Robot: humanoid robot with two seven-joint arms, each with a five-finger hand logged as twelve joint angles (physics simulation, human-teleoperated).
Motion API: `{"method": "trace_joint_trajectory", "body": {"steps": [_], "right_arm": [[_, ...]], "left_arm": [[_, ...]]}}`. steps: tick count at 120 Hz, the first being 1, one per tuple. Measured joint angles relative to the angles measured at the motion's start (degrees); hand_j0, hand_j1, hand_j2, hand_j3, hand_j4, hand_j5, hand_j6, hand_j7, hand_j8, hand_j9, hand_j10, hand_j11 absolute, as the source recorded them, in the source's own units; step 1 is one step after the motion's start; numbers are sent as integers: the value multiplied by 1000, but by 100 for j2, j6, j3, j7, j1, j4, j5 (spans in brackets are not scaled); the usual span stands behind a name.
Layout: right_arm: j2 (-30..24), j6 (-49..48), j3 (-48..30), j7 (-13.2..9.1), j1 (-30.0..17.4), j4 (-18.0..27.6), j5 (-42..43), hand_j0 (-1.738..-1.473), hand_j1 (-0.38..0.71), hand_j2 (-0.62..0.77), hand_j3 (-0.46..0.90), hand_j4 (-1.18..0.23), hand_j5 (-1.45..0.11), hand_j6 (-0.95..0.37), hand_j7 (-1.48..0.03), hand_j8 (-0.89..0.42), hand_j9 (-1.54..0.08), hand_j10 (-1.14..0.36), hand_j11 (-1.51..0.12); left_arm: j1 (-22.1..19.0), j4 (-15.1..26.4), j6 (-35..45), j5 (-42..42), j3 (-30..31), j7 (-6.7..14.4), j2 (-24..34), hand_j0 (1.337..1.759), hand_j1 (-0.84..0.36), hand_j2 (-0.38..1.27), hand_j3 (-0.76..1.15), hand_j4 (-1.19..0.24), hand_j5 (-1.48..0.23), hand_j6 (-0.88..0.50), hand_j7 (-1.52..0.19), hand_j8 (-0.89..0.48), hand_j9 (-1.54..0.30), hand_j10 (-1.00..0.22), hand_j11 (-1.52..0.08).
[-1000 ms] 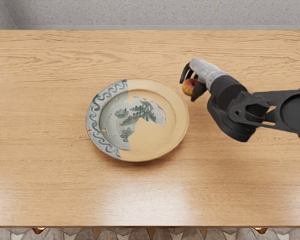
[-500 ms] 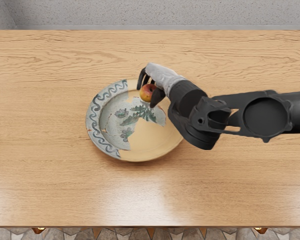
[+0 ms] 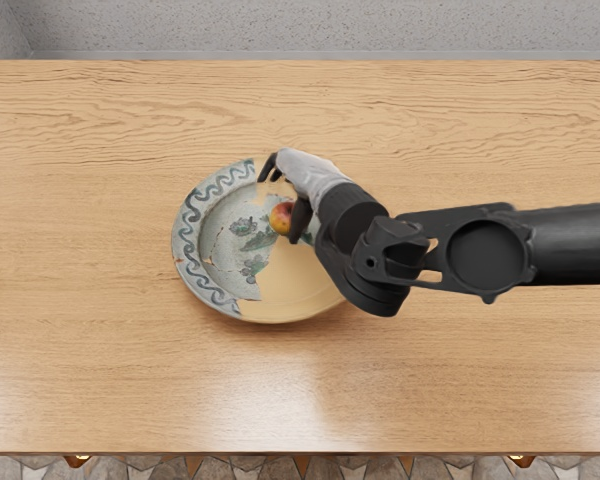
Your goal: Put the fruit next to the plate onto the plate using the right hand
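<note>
Wooden table (image 3: pixel 100 120) fills nearly all of my head view, pale and strongly grained; beyond its far edge runs a grey speckled strip (image 3: pixel 280 25), and below the near edge I can make out a sliver of patterned floor tiles (image 3: pixel 280 468). Left of centre sits the round plate (image 3: pixel 192 225), ochre on its right part, with a blue-grey wave band along the left rim and green leaf sprigs in the well. The right arm (image 3: pixel 550 245) comes in from the right edge, low across the table; its bulky black wrist housing (image 3: pixel 375 262) covers the plate's right rim, so I cannot see that part of the dish. The right hand (image 3: pixel 302 185), light grey with dark fingertips, reaches over the upper middle of the plate; its fingers have opened away from the fruit (image 3: pixel 281 216), a small red-and-yellow ball, with one dark fingertip (image 3: pixel 299 222) pressed to its right flank and another (image 3: pixel 268 167) arched above towards the far rim. The fruit lies inside the plate's outline, just beside the leaf sprigs; whether its underside touches the glaze I cannot tell, since the palm shades it.
</note>
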State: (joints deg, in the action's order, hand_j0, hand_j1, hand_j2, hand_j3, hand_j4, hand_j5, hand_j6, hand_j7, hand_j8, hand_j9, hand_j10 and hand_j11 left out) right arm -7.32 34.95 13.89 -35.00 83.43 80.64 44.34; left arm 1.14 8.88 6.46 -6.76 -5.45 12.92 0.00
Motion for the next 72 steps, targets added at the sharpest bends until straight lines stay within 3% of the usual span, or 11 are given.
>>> {"method": "trace_joint_trajectory", "body": {"steps": [15,34,53,64,72], "right_arm": [[55,4,-24,0,13,-23,19,-1657,-156,83,0,-218,-309,-159,-294,-139,-307,-219,-306],[169,-8,-565,0,-111,3,-428,-1658,-260,39,0,-101,-143,-74,-136,-64,-141,-101,-141],[410,-1268,-2849,0,-1305,-25,-1015,-1658,-308,18,0,-47,-66,-35,-62,-30,-65,-47,-65],[521,-2776,-4562,0,-2184,-192,-2083,-1658,-323,12,0,-30,-42,-23,-40,-20,-42,-30,-41],[522,-3867,-5353,0,-2553,-555,-3002,-1658,-330,9,0,-22,-30,-16,-29,-14,-30,-22,-30]], "left_arm": [[0,0,-2,0,0,0,0,1658,335,3,0,-13,-16,-13,-16,-13,-16,-12,-16],[0,0,-2,-1,0,0,0,1658,335,3,0,-13,-16,-13,-16,-13,-16,-13,-16],[0,0,-3,-1,0,0,0,1658,334,3,0,-13,-16,-13,-16,-13,-16,-13,-16],[0,0,-3,0,0,0,0,1658,334,3,0,-13,-16,-13,-16,-13,-16,-13,-16],[0,0,-3,0,0,1,0,1658,334,3,0,-13,-16,-13,-16,-13,-16,-13,-16]]}}
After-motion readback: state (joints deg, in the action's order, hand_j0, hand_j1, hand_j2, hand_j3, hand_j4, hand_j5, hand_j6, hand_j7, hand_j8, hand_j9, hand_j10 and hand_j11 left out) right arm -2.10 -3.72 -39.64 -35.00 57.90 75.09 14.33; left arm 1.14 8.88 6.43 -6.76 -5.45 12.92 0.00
